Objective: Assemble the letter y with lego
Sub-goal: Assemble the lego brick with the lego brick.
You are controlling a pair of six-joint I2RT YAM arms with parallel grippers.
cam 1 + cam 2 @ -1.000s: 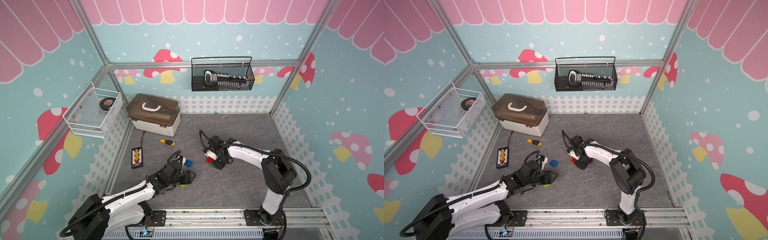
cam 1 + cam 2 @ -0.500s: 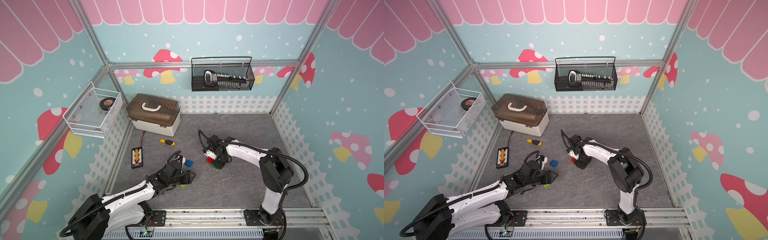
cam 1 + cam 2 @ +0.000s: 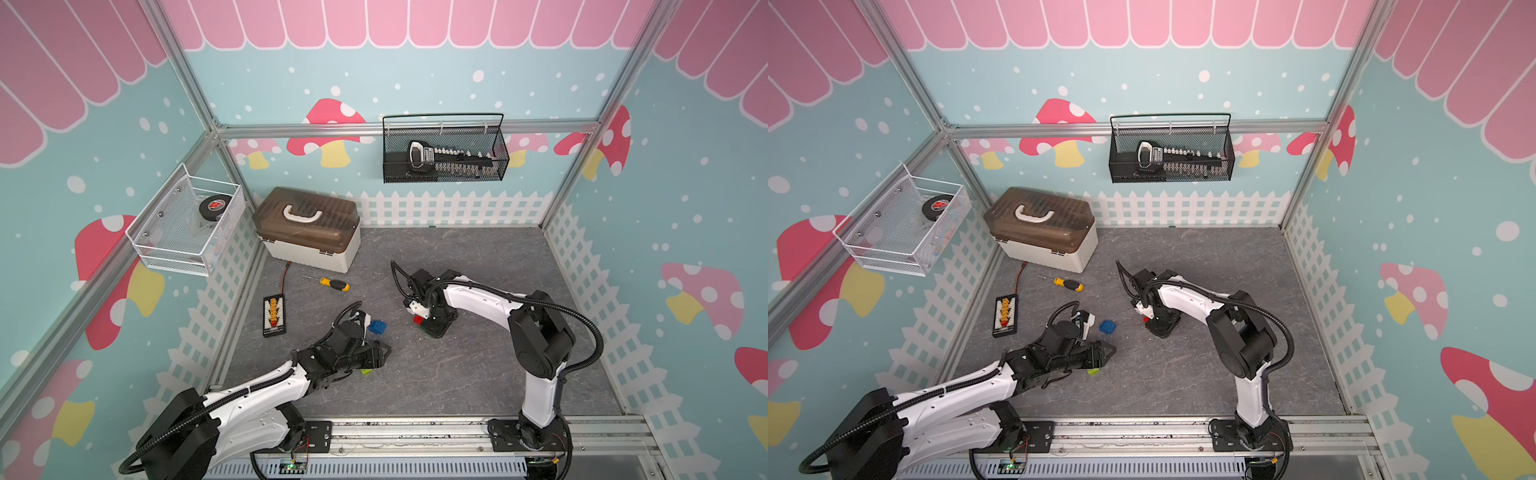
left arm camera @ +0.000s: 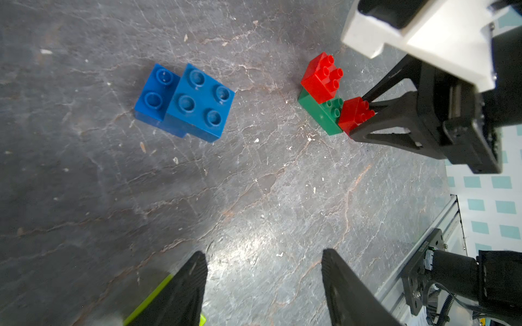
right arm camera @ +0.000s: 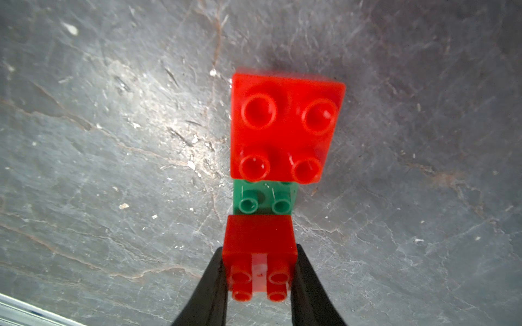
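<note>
Two blue bricks lie joined and overlapping on the grey floor, seen in both top views. To their right, a red brick sits on one end of the dark-green brick. My right gripper is shut on a second red brick at the green brick's other end. The left gripper hangs open over bare floor with nothing between its fingers. The lime-green brick lies just outside one finger, partly hidden under the gripper in both top views.
A brown-lidded toolbox stands at the back left. The yellow-handled screwdriver and a black connector strip lie in front of it. A white wire basket and a black mesh basket hang on the walls.
The right arm's elbow has shifted very slightly. Both grippers and all the bricks stand where they were.
</note>
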